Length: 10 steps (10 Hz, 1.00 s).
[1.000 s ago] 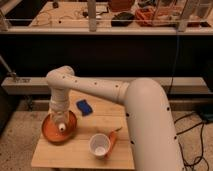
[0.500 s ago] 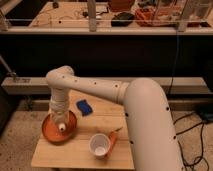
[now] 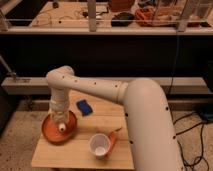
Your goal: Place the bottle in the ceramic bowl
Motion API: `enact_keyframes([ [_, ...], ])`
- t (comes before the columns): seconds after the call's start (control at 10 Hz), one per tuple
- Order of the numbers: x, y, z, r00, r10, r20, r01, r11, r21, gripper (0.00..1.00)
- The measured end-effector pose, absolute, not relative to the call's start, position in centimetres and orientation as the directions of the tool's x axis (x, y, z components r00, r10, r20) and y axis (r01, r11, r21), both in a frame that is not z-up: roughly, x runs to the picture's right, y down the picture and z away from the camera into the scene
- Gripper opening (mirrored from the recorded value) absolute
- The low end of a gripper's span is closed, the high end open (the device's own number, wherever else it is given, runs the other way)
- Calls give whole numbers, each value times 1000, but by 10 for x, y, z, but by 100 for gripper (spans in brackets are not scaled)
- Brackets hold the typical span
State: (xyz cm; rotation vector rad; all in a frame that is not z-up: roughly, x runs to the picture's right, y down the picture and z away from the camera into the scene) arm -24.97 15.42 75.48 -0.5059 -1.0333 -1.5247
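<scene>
Orange-brown clay bowl point(image 3: 48, 133) sits at the left end of a small wooden table point(image 3: 75, 152). Over it the white arm bends straight down, and the gripper point(image 3: 60, 122) hangs just inside the rim, its fingers partly closed by the bottle point(image 3: 61, 128), whose round white cap shows low in the bowl. A blue block point(image 3: 84, 106) lies just right of the bowl. Nearer the front edge stands a white cup point(image 3: 99, 146) beside an orange carrot.
</scene>
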Motion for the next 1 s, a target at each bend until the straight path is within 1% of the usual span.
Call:
enact_keyframes([
  [1.0, -248, 155, 758, -232, -557, 797, 947, 58, 316, 23],
])
